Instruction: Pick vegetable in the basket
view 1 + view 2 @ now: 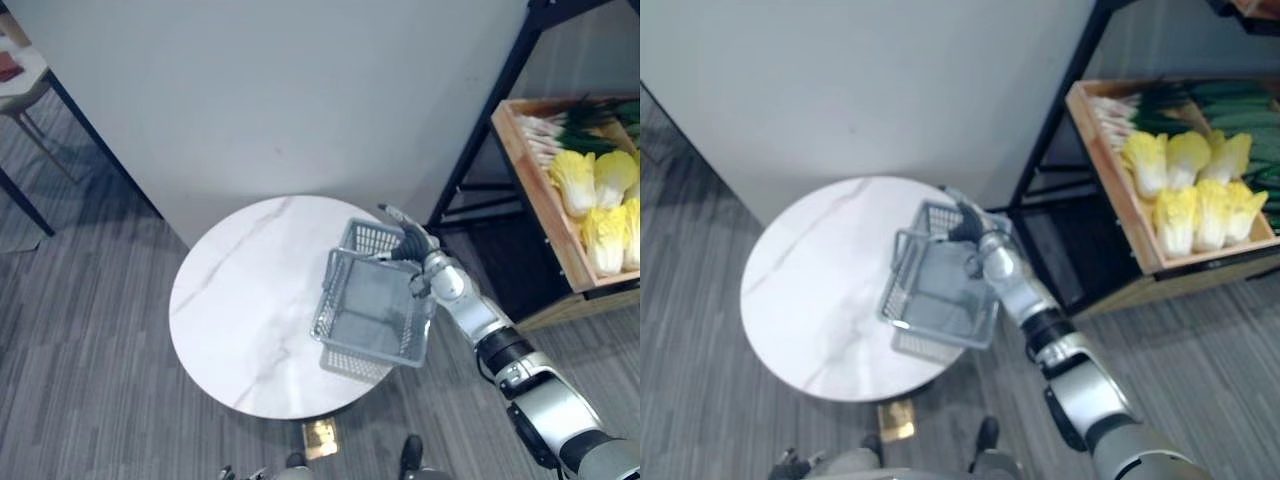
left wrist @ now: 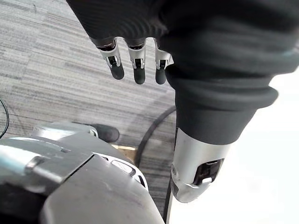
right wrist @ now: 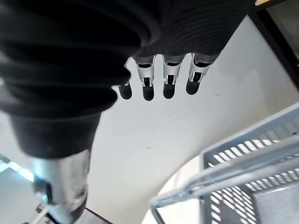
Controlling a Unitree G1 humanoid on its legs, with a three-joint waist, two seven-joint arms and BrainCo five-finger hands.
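Left hand [image 2: 137, 65] seen low over the grey striped floor [image 1: 80, 330], fingers straight and loosely spread, nothing held. Round white marbled surface [image 1: 250, 300] noted ahead. Grey mesh basket [image 1: 330, 290] is set at its right edge, its solid grey bottom seen bare. Right hand [image 1: 408, 243] is placed at the basket's far right corner, above the rim. In the right wrist view its fingers [image 3: 170, 79] are held straight side by side, clear of the basket's rim and open on nothing. Farther right, a wooden crate [image 1: 530, 190] is carried on a black-framed shelf [image 1: 480, 130], well apart from the basket. The vegetables are in the crate: pale yellow cabbages [image 1: 600, 205] packed together toward the near end, green stalks with white ends [image 1: 590, 125] laid behind them. Plain light wall [image 1: 280, 90] noted behind the surface.
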